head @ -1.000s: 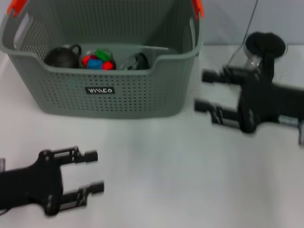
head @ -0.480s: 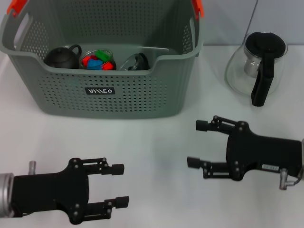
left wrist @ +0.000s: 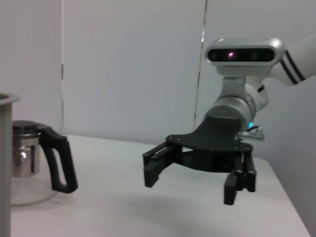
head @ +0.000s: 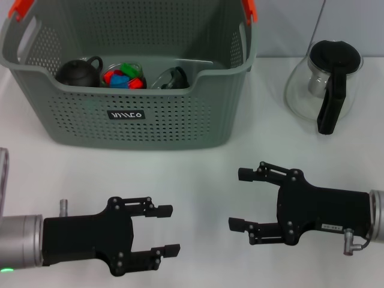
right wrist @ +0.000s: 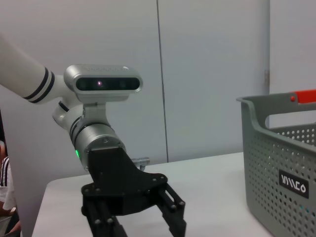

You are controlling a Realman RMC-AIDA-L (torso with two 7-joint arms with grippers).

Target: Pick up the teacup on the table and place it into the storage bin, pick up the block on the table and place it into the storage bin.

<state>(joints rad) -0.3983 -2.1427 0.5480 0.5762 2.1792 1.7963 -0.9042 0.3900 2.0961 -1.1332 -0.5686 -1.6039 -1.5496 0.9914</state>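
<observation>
- Grey perforated plastic storage bin (head: 138, 114) with orange handle clips and a small black label sat at the far left of your white worktop (head: 198, 180); its corner also showed in the right wrist view (right wrist: 281, 173).
- Inside the bin you had a small dark round teacup (head: 78, 72) at the left, a cluster of red, blue and green blocks (head: 123, 77) just beside it, and a dark, shiny item (head: 173, 78) to the right that could not be made out.
- Your left gripper (head: 162, 230) hovered low over the near left of the worktop, its black fingers (head: 161, 210) released and spread, holding nothing; the right wrist view showed it the same way (right wrist: 148, 217).
- Your right gripper (head: 243, 199) hovered over the near right of the worktop, facing the left one, its fingers also released and empty; the left wrist view confirmed this (left wrist: 192, 180).
- A clear glass pot with a black lid and black handle (head: 327, 84) stood on the worktop at the far right, well apart from both grippers and beside the bin.
</observation>
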